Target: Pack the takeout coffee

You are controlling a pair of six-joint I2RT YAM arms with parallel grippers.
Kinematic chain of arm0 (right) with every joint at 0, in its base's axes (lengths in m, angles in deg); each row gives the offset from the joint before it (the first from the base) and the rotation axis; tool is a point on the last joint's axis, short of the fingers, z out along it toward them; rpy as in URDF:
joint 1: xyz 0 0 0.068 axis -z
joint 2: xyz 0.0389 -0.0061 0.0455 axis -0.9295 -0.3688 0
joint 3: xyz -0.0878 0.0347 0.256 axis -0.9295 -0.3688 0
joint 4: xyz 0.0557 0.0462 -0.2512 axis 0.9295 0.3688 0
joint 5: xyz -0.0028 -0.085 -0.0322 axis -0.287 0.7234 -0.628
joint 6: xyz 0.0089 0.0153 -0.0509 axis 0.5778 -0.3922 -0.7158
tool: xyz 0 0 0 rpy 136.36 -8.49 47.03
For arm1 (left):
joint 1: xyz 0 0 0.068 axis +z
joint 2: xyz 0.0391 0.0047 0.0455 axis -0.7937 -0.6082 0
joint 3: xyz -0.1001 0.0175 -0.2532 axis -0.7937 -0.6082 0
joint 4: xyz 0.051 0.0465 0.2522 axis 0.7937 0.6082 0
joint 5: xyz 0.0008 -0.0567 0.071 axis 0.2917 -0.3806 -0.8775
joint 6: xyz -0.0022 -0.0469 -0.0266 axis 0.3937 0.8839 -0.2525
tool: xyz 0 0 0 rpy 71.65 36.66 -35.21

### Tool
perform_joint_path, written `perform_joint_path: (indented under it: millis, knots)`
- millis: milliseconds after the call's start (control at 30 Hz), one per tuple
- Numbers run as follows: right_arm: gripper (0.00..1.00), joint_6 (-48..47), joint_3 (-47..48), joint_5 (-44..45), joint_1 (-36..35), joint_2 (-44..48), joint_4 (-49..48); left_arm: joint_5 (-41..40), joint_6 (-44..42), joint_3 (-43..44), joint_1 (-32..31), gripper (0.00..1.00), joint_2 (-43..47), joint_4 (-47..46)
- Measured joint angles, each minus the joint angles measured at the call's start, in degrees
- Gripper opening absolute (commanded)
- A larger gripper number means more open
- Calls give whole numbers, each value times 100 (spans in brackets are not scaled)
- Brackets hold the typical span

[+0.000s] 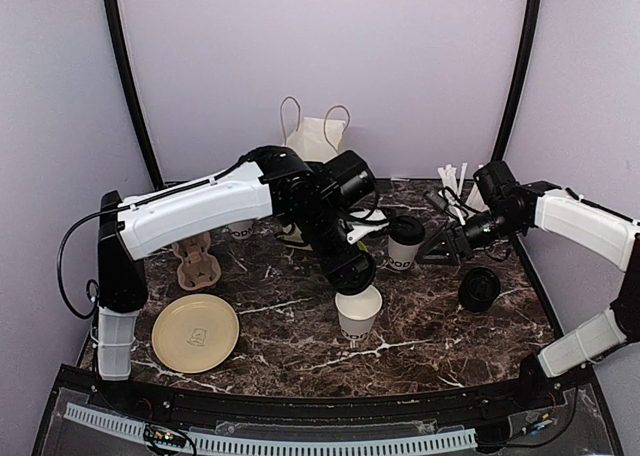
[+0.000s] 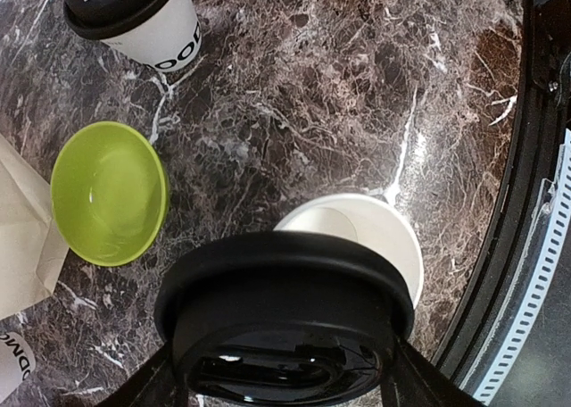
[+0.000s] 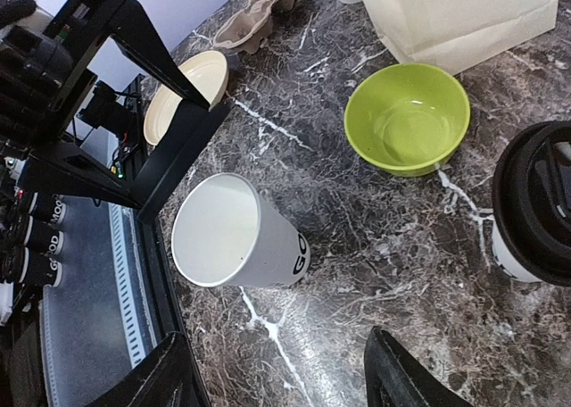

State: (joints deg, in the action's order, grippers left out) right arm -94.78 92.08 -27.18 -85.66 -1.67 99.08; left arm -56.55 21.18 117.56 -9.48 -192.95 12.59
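The left end effector (image 1: 352, 272) pinches a round black plastic lid (image 2: 285, 282) just above an open white paper cup (image 1: 358, 314) on the dark marble surface (image 1: 440, 326). The right end effector (image 1: 436, 248) is spread and empty beside the takeout coffee (image 1: 404, 244), a black-lidded white paper cup standing upright near a lime-green bowl (image 3: 409, 117).
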Motion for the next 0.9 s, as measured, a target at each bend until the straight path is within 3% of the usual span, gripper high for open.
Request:
perform_joint_path:
  millis: [900]
  knots:
    - [66,-254,-90,-378,-61,-507,76,374,72,105,-2,64,-378,210]
